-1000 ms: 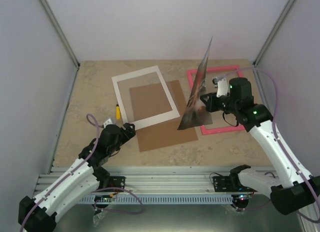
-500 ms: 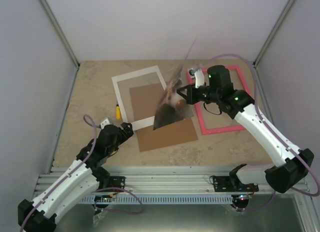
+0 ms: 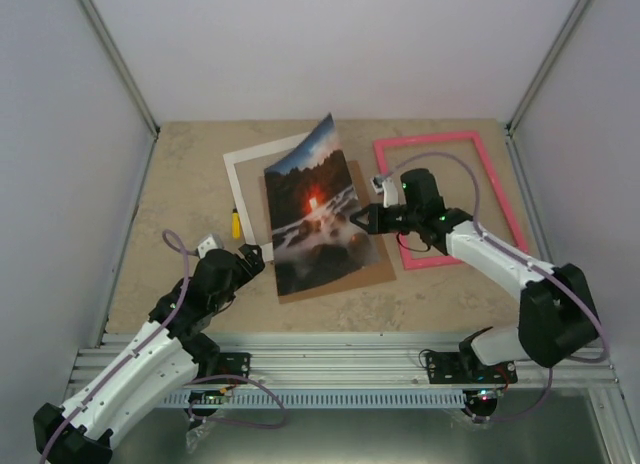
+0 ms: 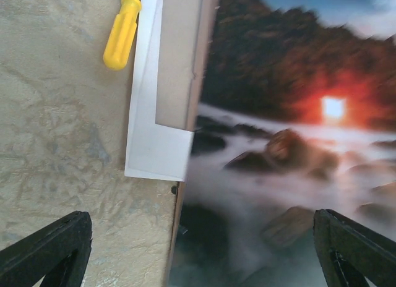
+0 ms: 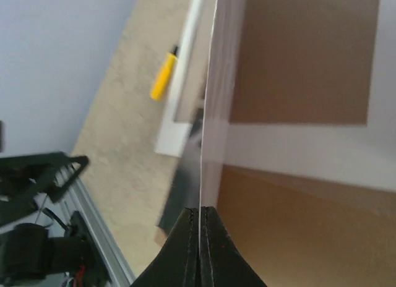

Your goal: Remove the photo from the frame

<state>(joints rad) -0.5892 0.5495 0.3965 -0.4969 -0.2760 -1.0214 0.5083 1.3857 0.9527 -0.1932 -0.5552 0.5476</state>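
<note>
Shows, nearest the front edge of the bench (image 3: 160,204), the left gripper (image 3: 250,259) low toward the near-left corner, released, with jaws spread wide and nothing between them.

Finds just beyond it the near-left corner of a white mat border (image 4: 158,151). Finds too, just beside the mat's left side, a yellow-handled screwdriver (image 3: 236,222) flat on the stone-patterned top.

Places the photo (image 3: 315,209) at mid-bench, picture side up: dark rocks, white mist, a red-orange sun at centre. Has it spread across a brown backing board (image 5: 297,225) and the right part of the mat, with its far edge curled up off the surface. Leaves unclear whether the near edge touches the board or hangs just above it.

Catches the right gripper (image 3: 360,222) clenched on the photo's right edge, with both fingers pressed together on the thin sheet, seen edge-on from the wrist camera.

Sets the frame (image 3: 425,138), thin and bright pink, flat toward the far-right corner, just beside the photo and apart from it, with bare bench inside its border. Has the right arm reaching in from the near-right corner above the frame's near-left part.
</note>
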